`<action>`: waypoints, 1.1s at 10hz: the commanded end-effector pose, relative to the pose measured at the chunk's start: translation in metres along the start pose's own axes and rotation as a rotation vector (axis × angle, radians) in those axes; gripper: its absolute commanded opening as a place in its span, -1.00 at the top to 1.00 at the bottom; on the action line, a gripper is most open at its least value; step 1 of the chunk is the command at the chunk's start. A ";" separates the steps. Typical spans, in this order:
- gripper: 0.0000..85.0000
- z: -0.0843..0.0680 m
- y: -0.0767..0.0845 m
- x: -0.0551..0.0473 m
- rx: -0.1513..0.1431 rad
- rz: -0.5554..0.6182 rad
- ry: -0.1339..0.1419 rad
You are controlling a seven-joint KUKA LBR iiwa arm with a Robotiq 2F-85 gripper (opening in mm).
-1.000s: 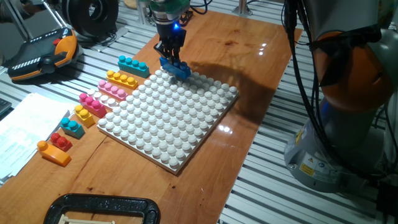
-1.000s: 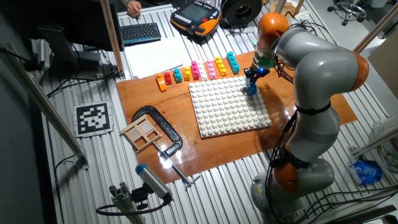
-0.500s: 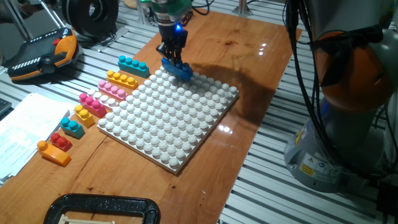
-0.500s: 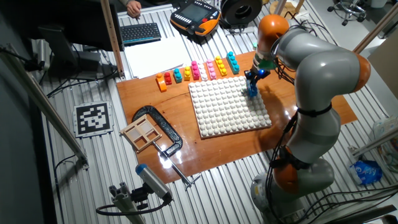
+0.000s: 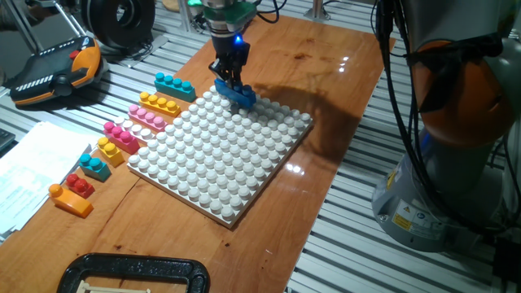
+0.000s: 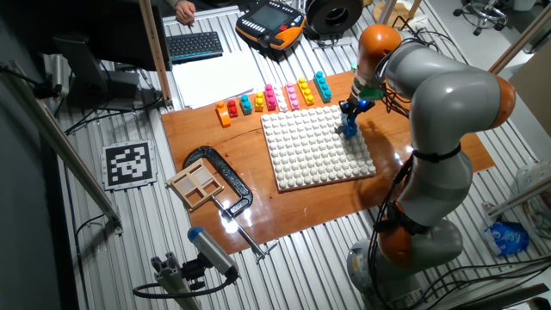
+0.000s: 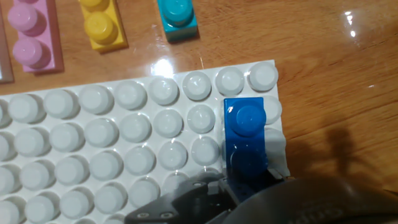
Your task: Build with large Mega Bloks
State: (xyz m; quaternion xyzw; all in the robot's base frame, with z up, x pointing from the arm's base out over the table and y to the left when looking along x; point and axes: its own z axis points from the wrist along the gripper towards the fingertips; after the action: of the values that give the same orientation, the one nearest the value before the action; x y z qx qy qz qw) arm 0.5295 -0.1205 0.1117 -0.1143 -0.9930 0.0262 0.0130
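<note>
Ahead of the gripper [image 5: 233,84] the white baseplate [image 5: 220,155] spreads open and unoccupied, bare wood lies beside it, and only the brick row [image 5: 130,134] beyond the plate's edge obstructs passage.

Bright overhead light, glare on the wooden table [image 7: 348,37], sharp frames throughout.

Dark blue brick [image 7: 244,138] on white studded baseplate [image 7: 112,163].

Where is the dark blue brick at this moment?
The dark blue brick is held by the gripper on the white baseplate, near its corner by the teal brick; in the hand view it lies along the right edge.
</note>
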 end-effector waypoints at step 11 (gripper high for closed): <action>1.00 0.017 0.001 0.002 -0.026 -0.002 -0.016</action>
State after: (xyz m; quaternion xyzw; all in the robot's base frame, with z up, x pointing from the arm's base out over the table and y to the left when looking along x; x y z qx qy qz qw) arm 0.5270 -0.1199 0.0940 -0.1131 -0.9935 0.0137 0.0030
